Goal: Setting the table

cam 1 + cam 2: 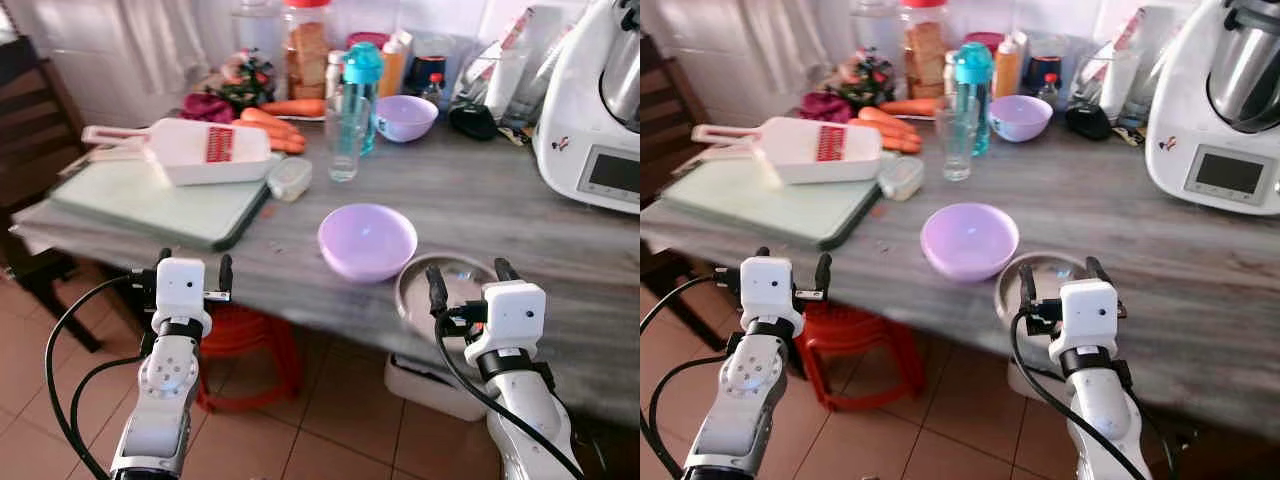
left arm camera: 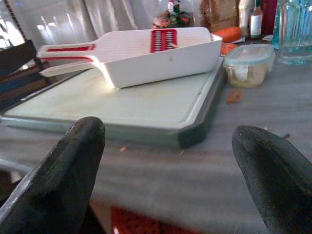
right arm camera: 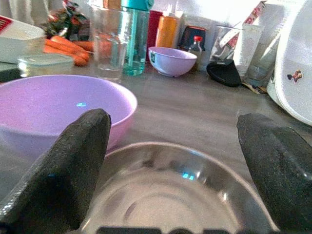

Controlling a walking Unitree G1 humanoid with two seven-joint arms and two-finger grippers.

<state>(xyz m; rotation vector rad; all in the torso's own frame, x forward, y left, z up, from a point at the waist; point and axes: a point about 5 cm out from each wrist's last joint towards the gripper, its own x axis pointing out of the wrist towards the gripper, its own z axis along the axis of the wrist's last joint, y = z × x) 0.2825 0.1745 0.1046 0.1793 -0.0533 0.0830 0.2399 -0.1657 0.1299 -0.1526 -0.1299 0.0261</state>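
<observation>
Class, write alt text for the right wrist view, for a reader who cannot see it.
The open right gripper hovers at a metal bowl on the grey table, one black finger either side. A lilac bowl sits just beyond, then a glass, a teal bottle, carrots and a second lilac bowl.

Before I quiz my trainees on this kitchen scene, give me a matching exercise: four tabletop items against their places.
Things:
1. white slicer with red blade
2. steel bowl
3. clear drinking glass
4. small lidded plastic container

Places:
a. before the teal bottle
b. on the green cutting board
c. between the right gripper's open fingers
d. beside the board's corner

Pairs: 1-b, 2-c, 3-a, 4-d
</observation>
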